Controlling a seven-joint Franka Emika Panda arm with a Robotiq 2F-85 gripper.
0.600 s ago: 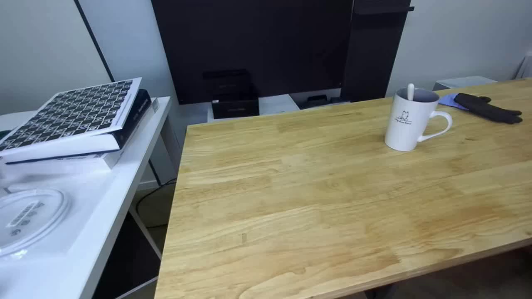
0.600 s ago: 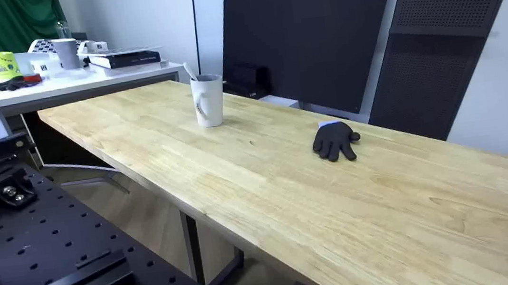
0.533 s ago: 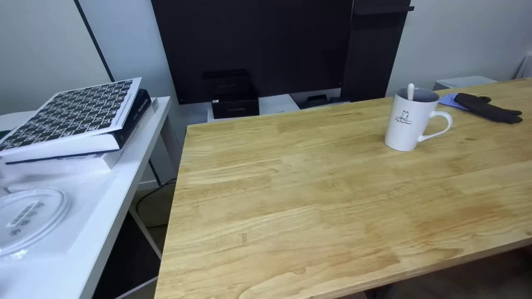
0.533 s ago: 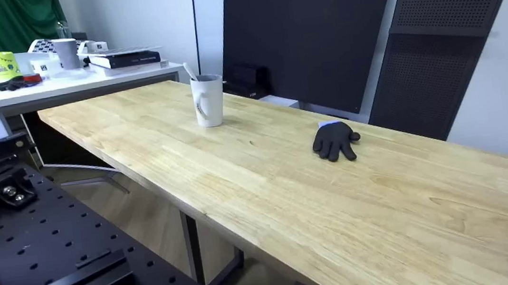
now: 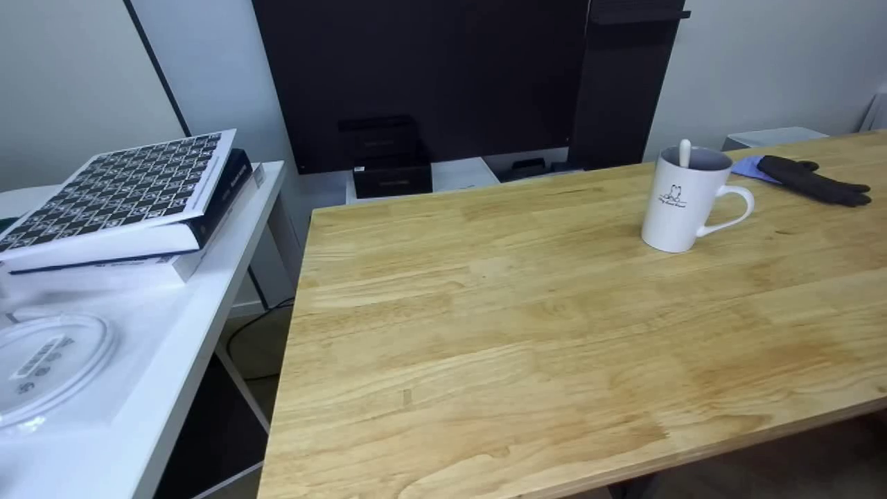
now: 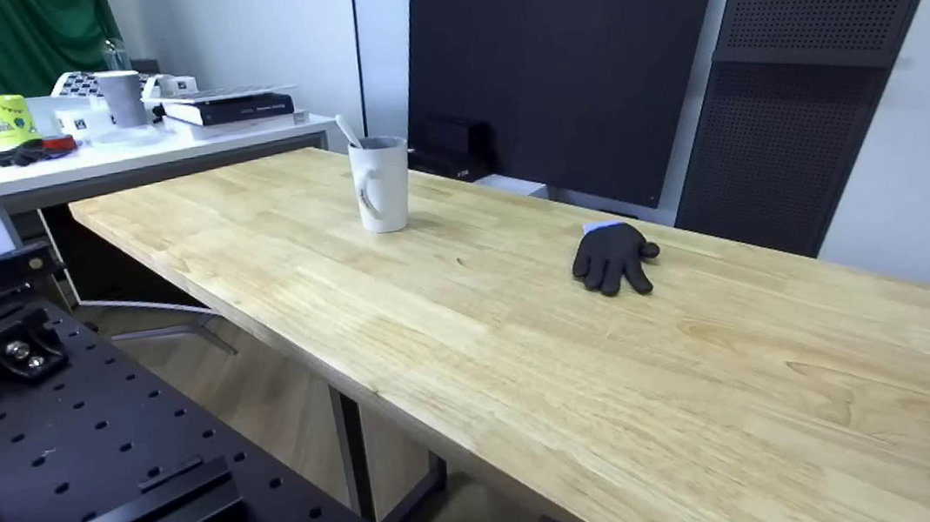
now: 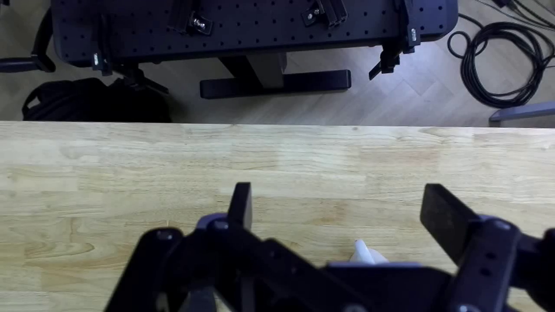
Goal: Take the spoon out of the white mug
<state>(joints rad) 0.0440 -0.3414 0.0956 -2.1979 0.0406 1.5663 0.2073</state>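
The white mug (image 5: 675,211) stands upright on the wooden table in both exterior views (image 6: 391,190). The spoon (image 5: 684,152) leans inside it with its pale handle above the rim, also seen in an exterior view (image 6: 348,131). Its lower end is hidden in the mug. In the wrist view the spoon handle (image 7: 363,251) and a sliver of the mug (image 7: 379,255) show past the gripper's body, which covers the rest. My gripper (image 7: 338,193) is open with nothing between its wide-apart fingers. The gripper is outside both exterior views.
A dark glove (image 5: 811,179) lies on the wooden table (image 5: 485,312) beyond the mug's handle side. A white side table (image 6: 113,165) holds books (image 6: 237,108), a yellow mug (image 6: 5,119) and a grey cup (image 6: 123,99). The black perforated mount (image 7: 260,26) stands beyond the table edge.
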